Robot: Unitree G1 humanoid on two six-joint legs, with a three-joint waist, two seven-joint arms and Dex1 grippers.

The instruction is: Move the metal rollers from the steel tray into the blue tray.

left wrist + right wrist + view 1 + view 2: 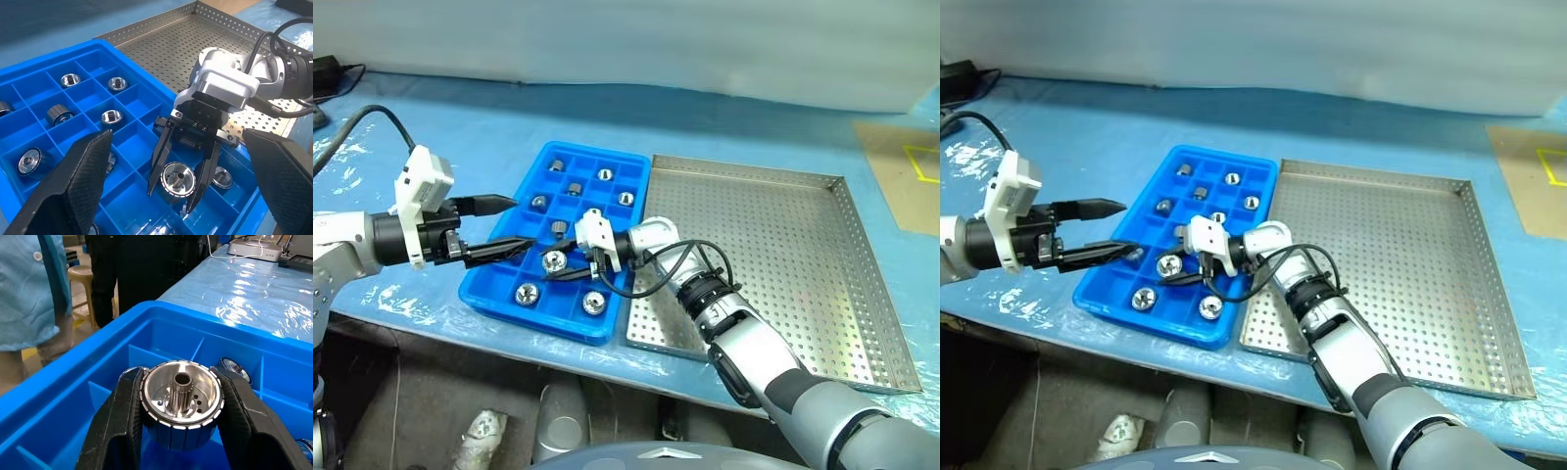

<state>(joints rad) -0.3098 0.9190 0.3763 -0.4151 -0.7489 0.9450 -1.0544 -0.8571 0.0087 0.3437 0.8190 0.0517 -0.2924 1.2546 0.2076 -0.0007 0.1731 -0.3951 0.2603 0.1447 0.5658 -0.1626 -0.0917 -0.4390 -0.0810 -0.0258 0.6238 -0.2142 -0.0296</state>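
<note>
The right gripper [178, 193] pinches a shiny silver-grey metal roller [182, 404], a short ribbed cylinder with a central hollow post, between its two black fingers [117, 426], one pressed against each side. It holds the roller over a compartment near the front of the bright blue plastic tray with a grid of small square compartments [499, 259], on the side of that tray nearest the steel tray. From the left wrist view the roller sits low between the compartment walls; whether it touches the floor of the compartment cannot be told.

The left gripper [504, 223] hovers over the opposite long edge of the blue tray, its fingers [73, 181] spread wide apart and holding nothing, pointing across toward the right gripper.

Other metal rollers [527, 292] already lie in the blue tray, one per compartment: two in the front row, and several more in the middle and far rows, some upright and some on their side.

The large square steel tray with low rims and a perforated floor [803, 255] sits just beside the blue tray, their long edges almost touching, on a surface covered in light blue sheeting [460, 117]. The perforated floor visible in the head views holds no rollers.

A person in a pale blue garment [29, 289] stands beyond the surface, near a round stool [83, 274].
</note>
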